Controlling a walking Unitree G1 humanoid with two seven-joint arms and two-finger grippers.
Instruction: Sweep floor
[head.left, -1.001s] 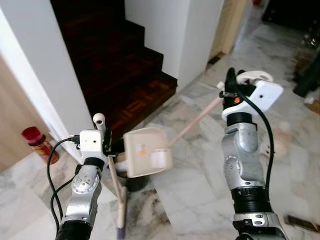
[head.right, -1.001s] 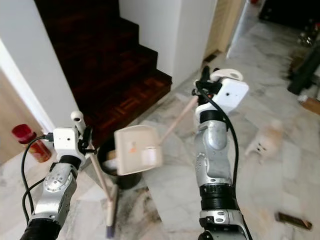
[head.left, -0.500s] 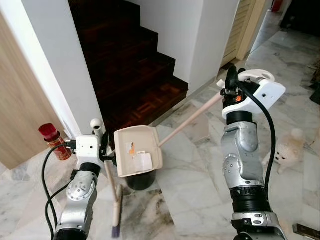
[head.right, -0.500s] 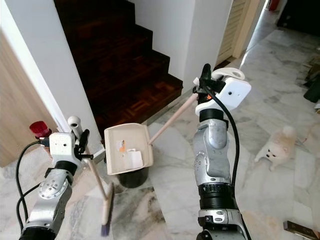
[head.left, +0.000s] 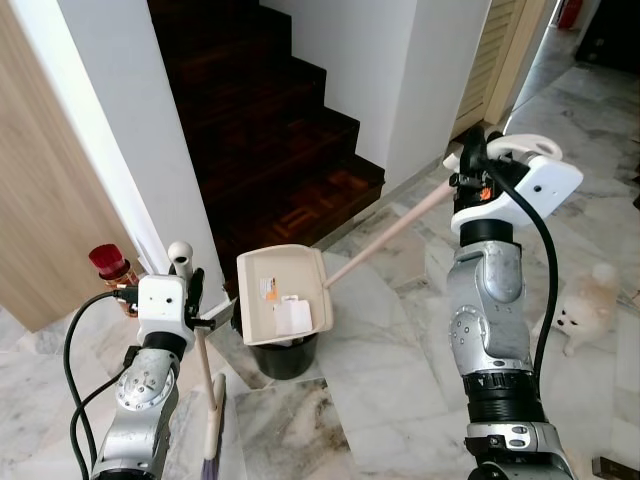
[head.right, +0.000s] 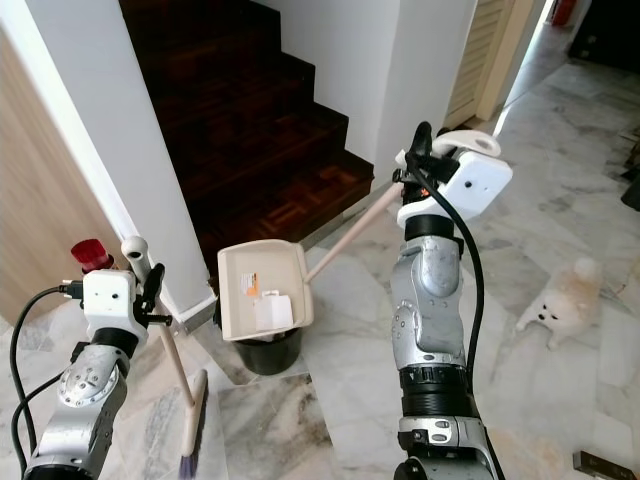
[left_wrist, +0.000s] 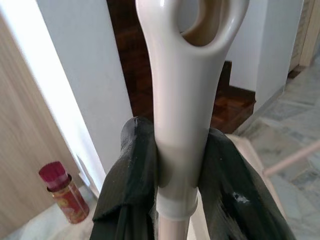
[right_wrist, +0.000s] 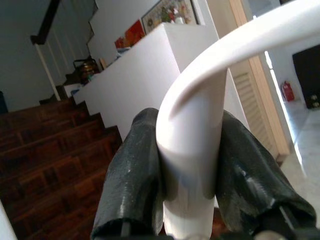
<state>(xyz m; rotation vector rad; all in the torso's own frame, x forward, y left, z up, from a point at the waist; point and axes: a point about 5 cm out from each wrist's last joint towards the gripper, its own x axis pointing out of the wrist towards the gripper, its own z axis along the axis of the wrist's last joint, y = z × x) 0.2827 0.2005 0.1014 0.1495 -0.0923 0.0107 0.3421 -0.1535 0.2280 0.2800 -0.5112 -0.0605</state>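
My left gripper (head.left: 193, 298) is shut on the cream broom handle (left_wrist: 182, 100), just below its hanging loop. The broom (head.left: 208, 400) stands nearly upright, with its purple bristles (head.left: 207, 470) on the marble floor by my left side. My right gripper (head.left: 468, 172), raised at chest height, is shut on the white curved end of the dustpan's long handle (right_wrist: 192, 150). The beige dustpan (head.left: 285, 308) hangs at the far end, directly above a small black bin (head.left: 286, 357). Paper scraps (head.left: 293, 316) lie in the pan.
Dark wooden stairs (head.left: 270, 120) rise straight ahead between white walls (head.left: 110, 150). A red-capped bottle (head.left: 112, 266) stands on the floor at the left wall. A small white dog (head.left: 588, 312) is on the marble floor at the right. A louvred door (head.left: 498, 60) is beyond.
The whole view has shifted and sharpened, so the camera moved. The dustpan stays over the black bin and sits flatter. Both grippers keep their holds.
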